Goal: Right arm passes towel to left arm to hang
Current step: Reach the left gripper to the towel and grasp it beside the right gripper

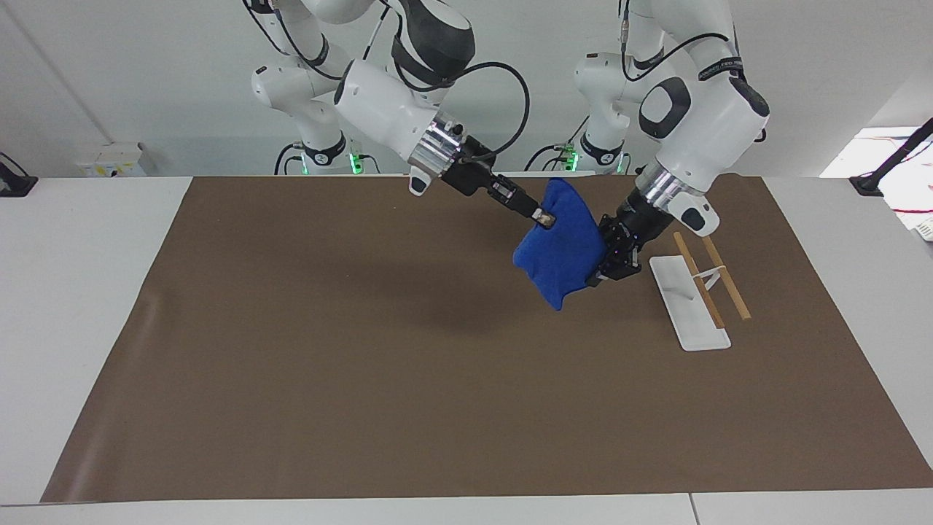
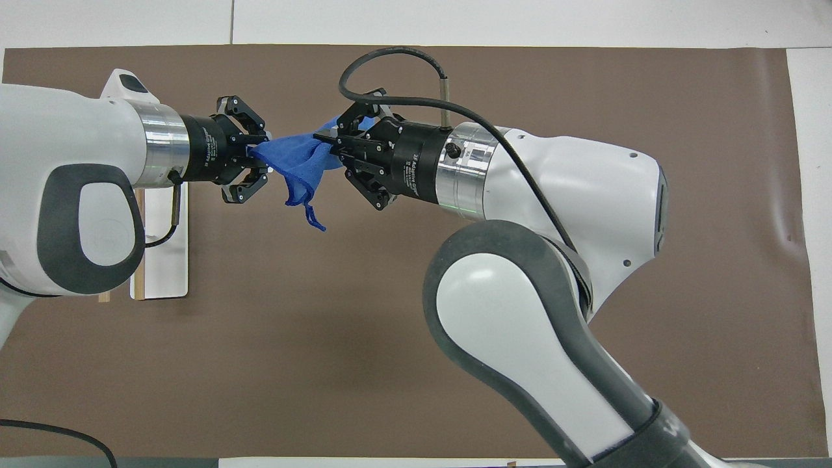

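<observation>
Towel hangs in mid-air at upper centre of the facing view, above the brown mat on the table. Right claw grips its upper edge so the cloth drapes free. Left claw, left of centre in the overhead view, is closing on the opposite edge. Only the right claw pinches it yet, so the handover looks under way. The rack lies flat just beside, unused.

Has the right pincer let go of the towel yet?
No: in the overhead view the right pincer is shut on the towel, with the left pincer still closing on its other end.
</observation>
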Robot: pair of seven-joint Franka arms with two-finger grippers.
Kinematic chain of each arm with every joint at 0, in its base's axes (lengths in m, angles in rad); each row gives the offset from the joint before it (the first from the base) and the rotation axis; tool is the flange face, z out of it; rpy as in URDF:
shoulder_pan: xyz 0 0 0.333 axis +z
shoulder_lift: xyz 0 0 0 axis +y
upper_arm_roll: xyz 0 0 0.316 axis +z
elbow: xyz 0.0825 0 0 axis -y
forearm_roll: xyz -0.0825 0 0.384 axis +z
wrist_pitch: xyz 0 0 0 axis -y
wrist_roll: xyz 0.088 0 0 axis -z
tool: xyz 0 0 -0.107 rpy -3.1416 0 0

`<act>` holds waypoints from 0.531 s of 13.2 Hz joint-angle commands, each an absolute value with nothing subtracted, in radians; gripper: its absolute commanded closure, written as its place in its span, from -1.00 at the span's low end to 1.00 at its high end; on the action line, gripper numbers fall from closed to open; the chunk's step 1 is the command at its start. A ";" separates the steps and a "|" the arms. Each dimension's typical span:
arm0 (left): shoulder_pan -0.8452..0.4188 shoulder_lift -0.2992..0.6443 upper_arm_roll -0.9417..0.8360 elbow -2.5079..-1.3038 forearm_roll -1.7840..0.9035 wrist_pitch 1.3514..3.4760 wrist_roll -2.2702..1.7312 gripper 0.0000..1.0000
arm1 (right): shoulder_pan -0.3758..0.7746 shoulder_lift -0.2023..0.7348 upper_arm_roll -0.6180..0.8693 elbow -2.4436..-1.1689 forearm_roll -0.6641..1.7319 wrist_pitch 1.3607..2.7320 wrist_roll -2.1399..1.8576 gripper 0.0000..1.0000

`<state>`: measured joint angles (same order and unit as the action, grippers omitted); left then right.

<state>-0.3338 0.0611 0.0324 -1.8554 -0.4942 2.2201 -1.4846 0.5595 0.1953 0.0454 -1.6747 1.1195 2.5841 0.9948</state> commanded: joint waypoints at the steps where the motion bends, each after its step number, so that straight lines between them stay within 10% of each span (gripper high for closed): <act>1: -0.322 0.051 0.038 -1.845 -0.511 2.218 -1.494 1.00 | 0.557 0.186 0.049 -1.690 1.137 2.595 0.983 1.00; 5: -0.310 0.046 0.048 -1.838 -0.508 2.218 -1.490 1.00 | 0.557 0.186 0.049 -1.692 1.137 2.595 0.971 1.00; 6: -0.289 0.048 0.048 -1.835 -0.505 2.220 -1.483 1.00 | 0.555 0.186 0.048 -1.692 1.135 2.597 0.933 0.33; 7: -0.287 0.048 0.048 -1.827 -0.500 2.221 -1.465 1.00 | 0.557 0.176 0.043 -1.700 1.117 2.599 0.895 -0.99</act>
<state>-0.3064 0.0555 0.0461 -1.8349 -0.4944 2.2206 -1.4832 0.5595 0.1953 0.0448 -1.6782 1.1180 2.5845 0.9638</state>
